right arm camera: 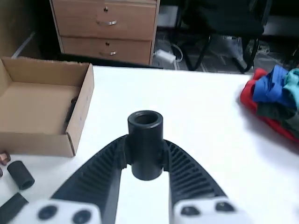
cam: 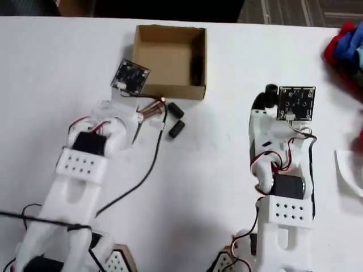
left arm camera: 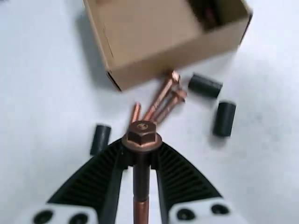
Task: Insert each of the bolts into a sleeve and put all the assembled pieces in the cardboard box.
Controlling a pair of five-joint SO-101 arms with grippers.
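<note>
Left wrist view: left tool (left arm camera: 141, 152) clamps bolt (left arm camera: 141, 135); right wrist view: right tool (right arm camera: 145, 156) clamps sleeve (right arm camera: 145, 140).

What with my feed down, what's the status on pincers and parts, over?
Left pincer shut on copper bolt. Right pincer shut on black sleeve, upright. Loose bolts and sleeves beside cardboard box.

I am seeing my left arm (cam: 79, 170) slanting forward and inward, and its left gripper (left arm camera: 141, 151) is clamping a copper bolt (left arm camera: 142, 134) just under the head. My right arm (cam: 283, 170) is pointing straight ahead, and the right gripper (right arm camera: 145, 147) is pinching a black sleeve (right arm camera: 145, 128) upright.
</note>
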